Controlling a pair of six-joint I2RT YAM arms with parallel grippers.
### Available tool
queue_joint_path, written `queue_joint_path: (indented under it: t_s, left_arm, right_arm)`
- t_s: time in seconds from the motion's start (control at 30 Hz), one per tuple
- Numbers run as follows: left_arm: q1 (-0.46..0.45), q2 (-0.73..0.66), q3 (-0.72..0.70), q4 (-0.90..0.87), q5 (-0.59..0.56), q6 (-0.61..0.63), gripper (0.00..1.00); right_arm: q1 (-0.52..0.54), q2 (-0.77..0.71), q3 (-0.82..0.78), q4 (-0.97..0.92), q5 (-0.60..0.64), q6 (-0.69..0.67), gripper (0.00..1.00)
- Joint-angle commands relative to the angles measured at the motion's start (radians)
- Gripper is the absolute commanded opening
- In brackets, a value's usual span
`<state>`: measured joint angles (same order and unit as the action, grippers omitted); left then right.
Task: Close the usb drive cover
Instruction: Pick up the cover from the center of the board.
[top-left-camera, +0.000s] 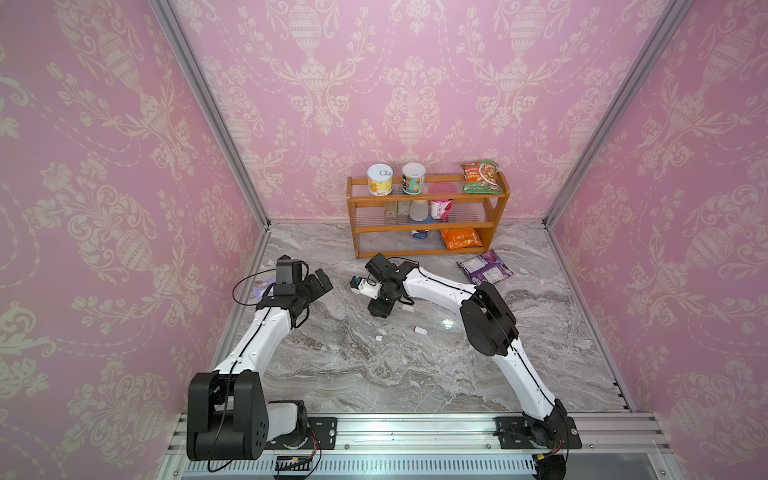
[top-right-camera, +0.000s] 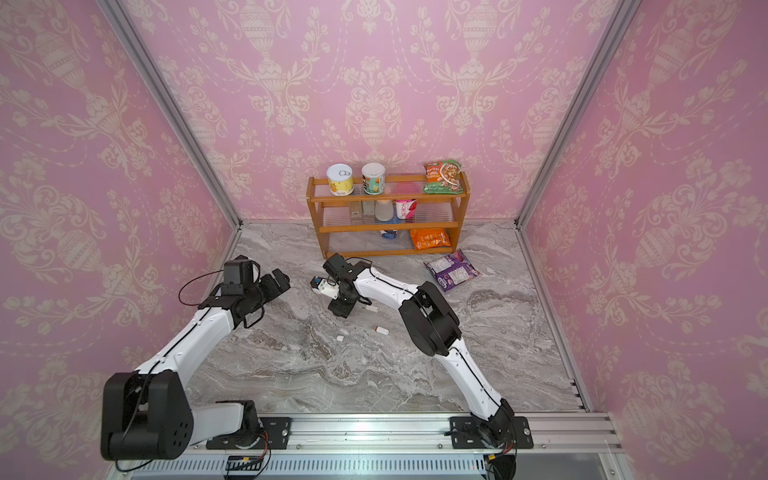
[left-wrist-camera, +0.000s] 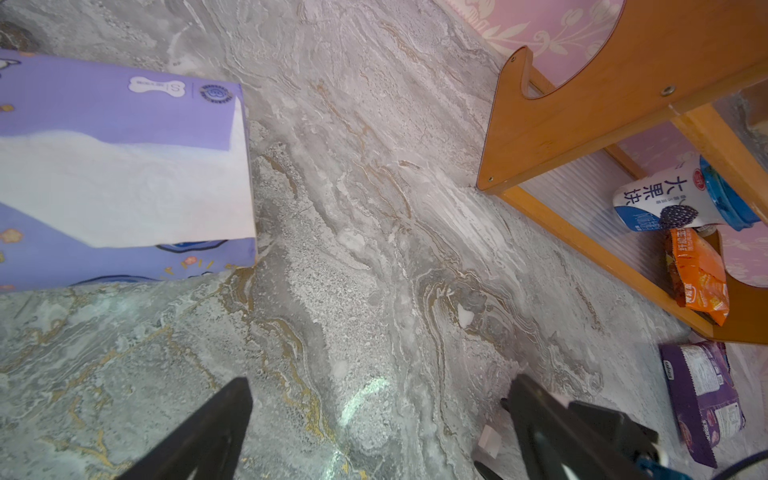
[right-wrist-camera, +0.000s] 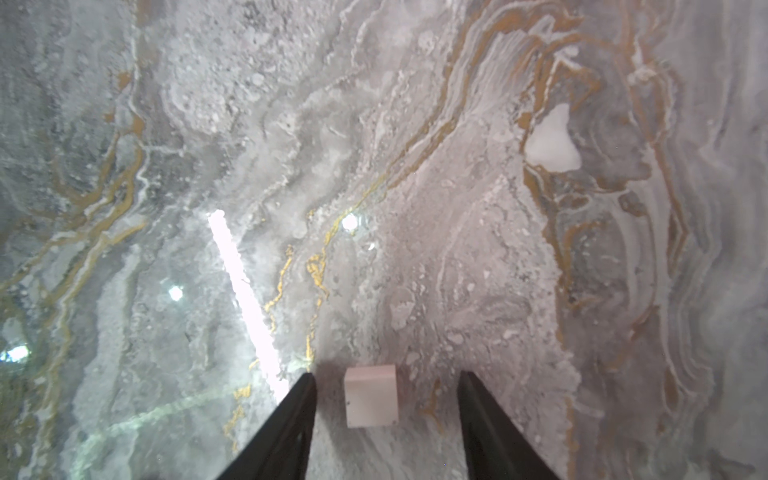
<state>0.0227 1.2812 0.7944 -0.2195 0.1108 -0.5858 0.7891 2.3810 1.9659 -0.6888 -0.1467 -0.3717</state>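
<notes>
I am watching the right gripper (right-wrist-camera: 387, 373) pointing down at the grey marble-patterned tabletop (right-wrist-camera: 415, 208). Its two black fingers (right-wrist-camera: 291, 424) are standing partly apart on either side of a small white rectangular block (right-wrist-camera: 371, 399), with a gap showing on each side, so nothing is being pinched. I cannot tell from the wrist view whether that block is a cap or the end of a drive. In both top views this gripper is hanging near the middle of the table, in front of the orange wooden three-tier shelf rack (top-left-camera: 424, 227). The white usb drive with a red end (top-left-camera: 420, 330) is lying on the marble nearer the rail, close to the right arm's elbow. A small white cap (top-left-camera: 379, 338) is lying near it on the left arm's side, and the two are not touching. The left gripper (top-left-camera: 322, 282) is hovering off to the left with its fingers spread wide and holding nothing, near a purple tissue box (left-wrist-camera: 83, 95). A purple snack packet (top-left-camera: 485, 268) is lying in front of the rack's right end.
</notes>
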Motion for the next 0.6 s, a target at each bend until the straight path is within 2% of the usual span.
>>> queue_joint_path:
  t_s: [0.0,0.1,0.57]
  left_arm:
    - [-0.004,0.015,0.009,-0.028,0.009,0.005,0.99]
    - [-0.004,0.021,0.012,-0.032,0.010,0.003,0.99]
    - [-0.004,0.014,0.011,-0.045,0.002,0.006,0.99]
  right_arm:
    - [0.012,0.027,-0.016,-0.094,-0.040,-0.031,0.52]
    - [0.012,0.039,0.003,-0.118,-0.045,-0.036,0.43]
    - [0.012,0.103,0.080,-0.204,-0.050,-0.066,0.47]
